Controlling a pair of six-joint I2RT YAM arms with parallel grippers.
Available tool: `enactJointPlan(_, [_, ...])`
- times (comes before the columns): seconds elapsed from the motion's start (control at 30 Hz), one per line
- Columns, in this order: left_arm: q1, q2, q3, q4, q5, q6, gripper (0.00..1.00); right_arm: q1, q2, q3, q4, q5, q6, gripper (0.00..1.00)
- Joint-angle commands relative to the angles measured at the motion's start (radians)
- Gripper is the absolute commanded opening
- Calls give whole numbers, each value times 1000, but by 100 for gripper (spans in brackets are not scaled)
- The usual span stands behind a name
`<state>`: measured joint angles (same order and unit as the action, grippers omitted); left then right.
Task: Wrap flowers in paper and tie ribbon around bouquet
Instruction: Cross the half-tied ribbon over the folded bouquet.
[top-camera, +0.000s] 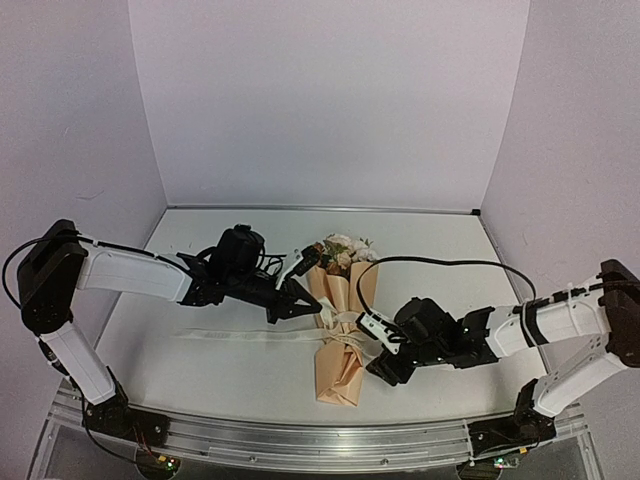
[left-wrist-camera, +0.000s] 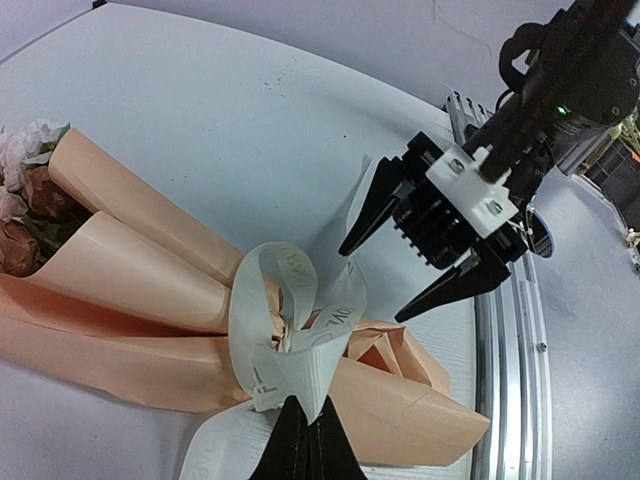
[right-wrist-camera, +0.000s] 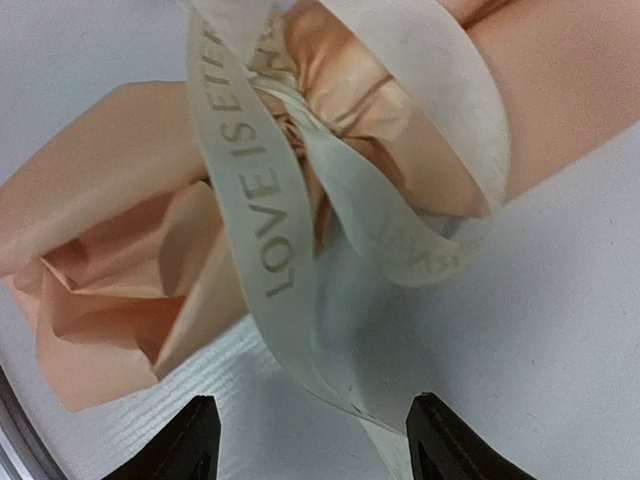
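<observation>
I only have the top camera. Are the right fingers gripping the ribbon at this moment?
Observer: No. The right wrist view shows the right fingers open, with the ribbon passing between them, not clamped.
Operator: And the left side?
Observer: In the left wrist view the left fingers are shut, and they appear to pinch the ribbon's loop at their tips.
Operator: Is anything printed on it?
Observer: Yes. The right wrist view reads "LOVE IS" along the loose length that runs from the knot down toward the right fingers.
</observation>
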<state>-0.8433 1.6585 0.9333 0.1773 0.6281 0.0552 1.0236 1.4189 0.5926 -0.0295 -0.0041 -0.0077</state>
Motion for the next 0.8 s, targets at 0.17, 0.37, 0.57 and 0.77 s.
enactJointPlan(0.17, [4,6,56,-25,12,23,0,26,95,36,197,30,-128,55])
enactJointPlan(0.37, [4,11,64,-34,17,25,0,26,116,38,219,73,-129,40])
enactJointPlan(0.57, [4,12,67,-38,20,26,0,27,135,44,240,52,-115,29])
enactJointPlan(0.77, [4,9,66,-42,28,29,0,25,79,9,235,66,-57,0])
